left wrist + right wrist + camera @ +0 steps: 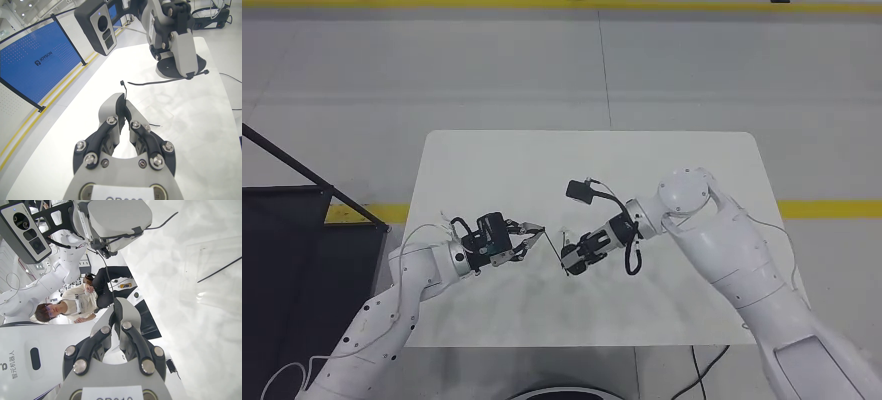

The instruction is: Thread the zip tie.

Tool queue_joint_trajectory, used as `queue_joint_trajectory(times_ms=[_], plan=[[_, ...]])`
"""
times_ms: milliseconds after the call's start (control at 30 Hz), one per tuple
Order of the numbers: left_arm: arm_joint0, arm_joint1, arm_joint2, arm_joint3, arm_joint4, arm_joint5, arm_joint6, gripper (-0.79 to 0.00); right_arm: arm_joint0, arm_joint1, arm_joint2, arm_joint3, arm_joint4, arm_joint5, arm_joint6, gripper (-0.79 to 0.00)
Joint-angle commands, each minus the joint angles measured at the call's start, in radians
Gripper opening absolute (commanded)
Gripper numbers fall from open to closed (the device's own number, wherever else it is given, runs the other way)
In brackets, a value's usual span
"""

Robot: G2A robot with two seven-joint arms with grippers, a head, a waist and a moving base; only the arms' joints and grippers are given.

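Observation:
My left gripper is shut on a black zip tie. Its square head stands just past the fingertips. My right gripper faces it a short way off, shut on a second black zip tie. That tie's head sticks out on one side, and its pointed tail tip ends just beside the first tie's head, not through it. In the top view the left gripper and right gripper meet above the middle of the white table.
A clear plastic sheet lies on the table under the grippers, with a thin black strip on it. A blue panel fence runs beyond the table's far side. Bare tabletop surrounds both arms.

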Motion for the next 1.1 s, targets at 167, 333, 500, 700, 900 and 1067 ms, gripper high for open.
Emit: queue_joint_trajectory(times_ms=[167,333,500,700,900,1067], plan=[[0.0,0.0,0.0,0.0,0.0,0.0,0.0,-0.785,0.011,-0.003,-0.006,0.016,0.011,0.01,-0.002,-0.785],[0.0,0.0,0.0,0.0,0.0,0.0,0.0,-0.785,0.017,-0.006,-0.011,0.027,0.017,0.017,-0.002,-0.785],[0.0,0.0,0.0,0.0,0.0,0.0,0.0,-0.785,0.022,-0.007,-0.015,0.035,0.021,0.023,0.001,-0.785],[0.013,0.0,0.001,-0.018,-0.011,0.02,-0.019,-0.785,0.026,-0.008,-0.02,0.042,0.023,0.023,0.007,-0.785],[0.02,0.002,-0.002,-0.028,-0.014,0.023,-0.027,-0.785,0.029,-0.008,-0.022,0.047,0.025,0.022,0.009,-0.785],[0.025,0.004,-0.004,-0.032,-0.015,0.028,-0.024,-0.785,0.03,-0.008,-0.022,0.051,0.029,0.021,0.012,-0.785]])
